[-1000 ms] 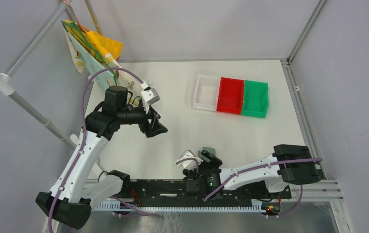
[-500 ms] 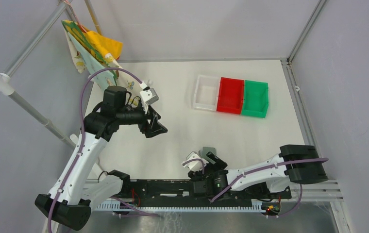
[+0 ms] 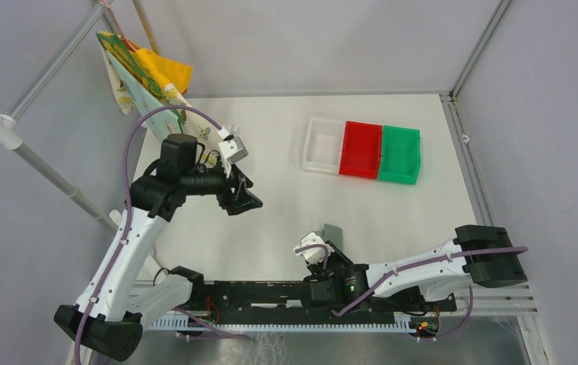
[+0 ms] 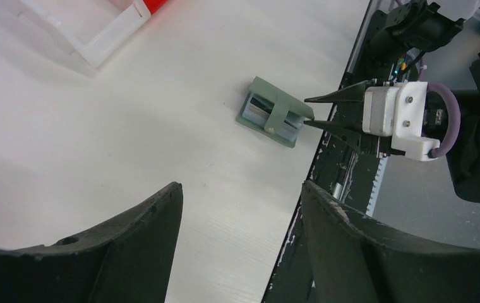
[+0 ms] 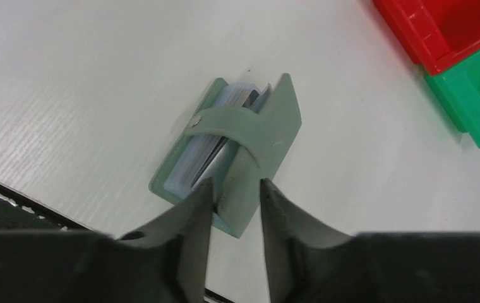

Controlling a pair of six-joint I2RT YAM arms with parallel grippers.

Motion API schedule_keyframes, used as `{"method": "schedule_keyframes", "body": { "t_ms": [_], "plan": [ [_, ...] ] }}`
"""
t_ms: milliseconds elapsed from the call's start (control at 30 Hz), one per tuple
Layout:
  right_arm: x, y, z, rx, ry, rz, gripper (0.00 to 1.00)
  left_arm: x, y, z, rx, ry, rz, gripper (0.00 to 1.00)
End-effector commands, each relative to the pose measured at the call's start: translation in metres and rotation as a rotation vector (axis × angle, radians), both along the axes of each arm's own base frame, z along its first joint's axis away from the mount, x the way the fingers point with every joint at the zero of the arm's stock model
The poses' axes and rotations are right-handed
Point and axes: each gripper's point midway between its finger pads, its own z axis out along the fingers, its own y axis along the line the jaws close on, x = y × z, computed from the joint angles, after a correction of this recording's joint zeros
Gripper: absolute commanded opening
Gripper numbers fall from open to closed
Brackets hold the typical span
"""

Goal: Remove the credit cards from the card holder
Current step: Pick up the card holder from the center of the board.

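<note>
Right wrist view: the right gripper [image 5: 232, 189] is low over the white table [image 5: 86, 76], its two dark fingers parted only a little. They straddle the near end of the raised cover flap of the small grey-green folding card holder [image 5: 225, 158]. The gap looks wider than the thin flap, and no clamp on it shows. The holder lies flat just ahead of the fingertips with its base on the table, the flap tilted up and a narrow strap with a small round snap [image 5: 196, 120] arching across the pocket. The flat rectangular credit cards [image 5: 199, 158] are stacked inside the pocket, under the strap and to the left of the flap. Only pale silvery edges and one darker edge show, so the separate cards cannot be sorted out. Far ahead and to the right of the fingers are a red plastic bin [image 5: 452, 31] and a green plastic bin [image 5: 477, 95], side by side and touching. Top external: a clear white plastic bin [image 3: 322, 144] adjoins the red one, the row well apart from the holder. The left gripper [image 4: 240, 189] hangs above the table with its broad dark fingers spread wide and nothing between them. From its wrist camera the holder lies well ahead, with the right gripper's tips at the holder's right-hand edge.
</note>
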Motion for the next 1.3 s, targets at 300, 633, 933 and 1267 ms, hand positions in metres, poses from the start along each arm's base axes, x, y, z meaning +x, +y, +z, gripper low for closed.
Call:
{"method": "schedule_keyframes", "body": {
  "t_ms": [300, 633, 933, 1267],
  "plan": [
    [0.008, -0.023, 0.01, 0.153, -0.003, -0.059, 0.27, -0.005, -0.006, 0.027, -0.067, -0.017, -0.026, 0.73],
    [0.016, -0.053, -0.012, 0.24, 0.038, -0.149, 0.39, -0.008, -0.008, 0.034, -0.09, -0.004, -0.034, 0.73],
    [0.003, 0.001, 0.021, 0.48, 0.099, 0.134, 0.0, -0.017, -0.009, 0.03, -0.095, -0.034, -0.083, 0.79],
    [-0.008, 0.052, 0.114, 0.716, 0.179, 0.543, 0.0, -0.05, -0.008, 0.004, -0.114, -0.057, -0.199, 0.86]
  ]
}}
